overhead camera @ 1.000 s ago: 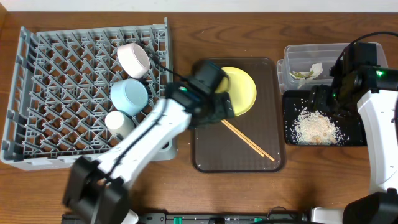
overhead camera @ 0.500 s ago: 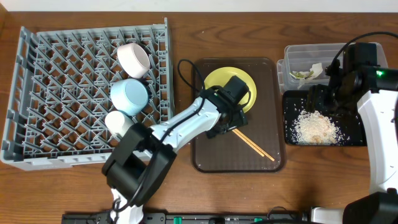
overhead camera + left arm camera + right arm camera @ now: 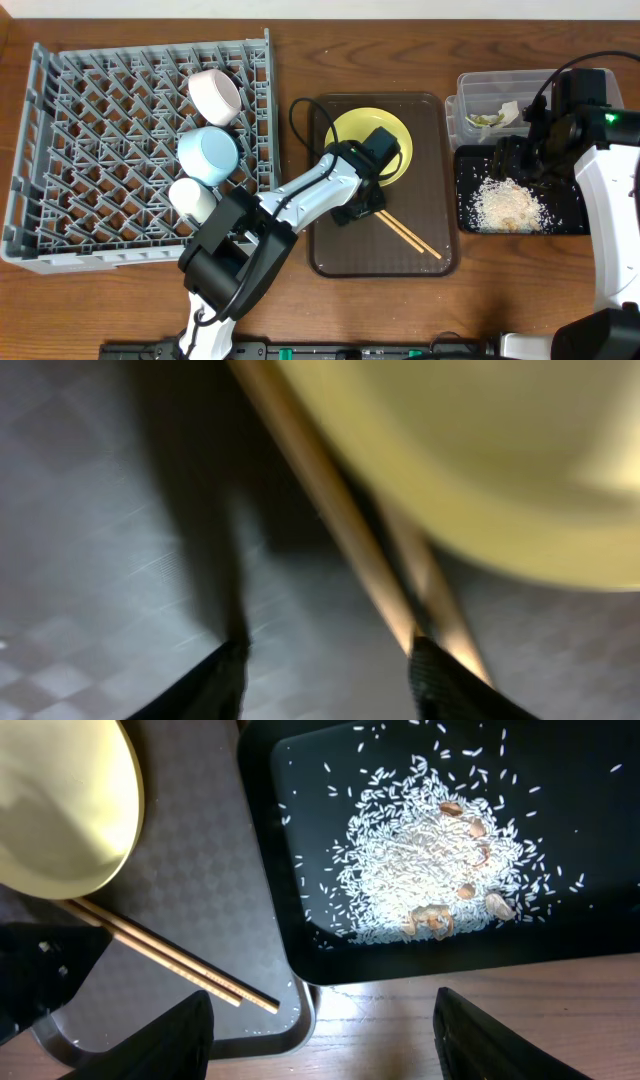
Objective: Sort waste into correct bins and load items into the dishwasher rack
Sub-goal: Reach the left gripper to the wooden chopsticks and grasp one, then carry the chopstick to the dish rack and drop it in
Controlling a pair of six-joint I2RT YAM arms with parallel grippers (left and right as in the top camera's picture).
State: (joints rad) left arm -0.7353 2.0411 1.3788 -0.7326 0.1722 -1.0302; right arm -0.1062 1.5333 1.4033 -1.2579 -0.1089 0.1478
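Waste: the rice lies in the black tray and the wrapper in the clear tub, both at the far right. I judge the sorting done.
Rack: the grey rack on the left holds the white bowl, the blue bowl and the cup along its right side.
Left to load: the plate sits at the far end of the brown tray. The chopsticks slant from its near edge toward the tray's near right corner.
Why I am here: I have the left arm low over the sticks' far end, which I judge lines it up for picking them.
Left pincer: parted and gripping nothing. The sticks run close by one finger, but the view is blurred and I cannot tell if they touch.
Right pincer: spread wide and empty, over the black tray's left edge, apart from the rice. I judge it parked clear of the left arm.
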